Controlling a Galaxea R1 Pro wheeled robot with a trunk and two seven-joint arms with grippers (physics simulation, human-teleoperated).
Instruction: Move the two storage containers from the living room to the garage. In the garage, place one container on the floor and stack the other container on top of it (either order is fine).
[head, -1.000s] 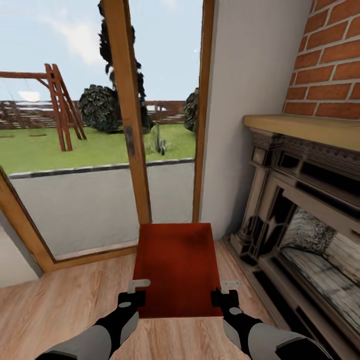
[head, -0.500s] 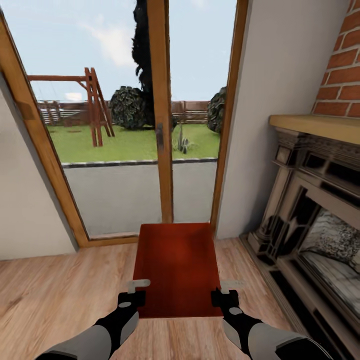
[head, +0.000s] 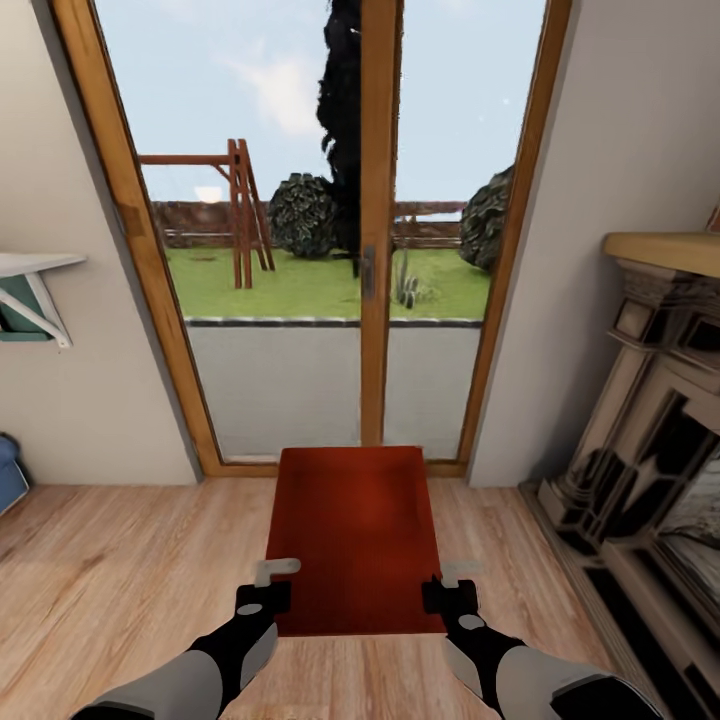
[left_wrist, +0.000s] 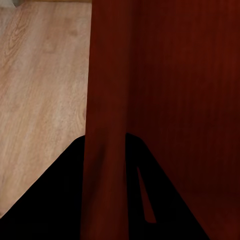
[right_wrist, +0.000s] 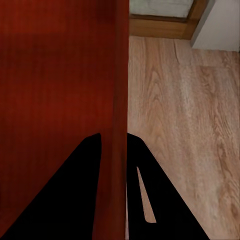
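One orange-red storage container (head: 355, 530) hangs in front of me above the light wood plank floor (head: 120, 570) of the living room. My left gripper (head: 268, 588) is shut on the container's left wall near its front corner. My right gripper (head: 452, 588) is shut on the right wall at the same height. In the left wrist view the thin red wall (left_wrist: 107, 100) runs between the two dark fingers (left_wrist: 50, 205). The right wrist view likewise has the container wall (right_wrist: 114, 75) pinched between that gripper's fingers (right_wrist: 165, 200).
Wood-framed glass doors (head: 372, 250) stand straight ahead, with a lawn and swing frame beyond. The dark stone fireplace (head: 650, 430) lines the right side. A white shelf bracket (head: 35, 295) and a blue object (head: 8, 475) sit at the left wall.
The whole view has swung to the left: the doors now sit centred and the fireplace has slid toward the right edge. The container and both grippers keep the same place in the picture.
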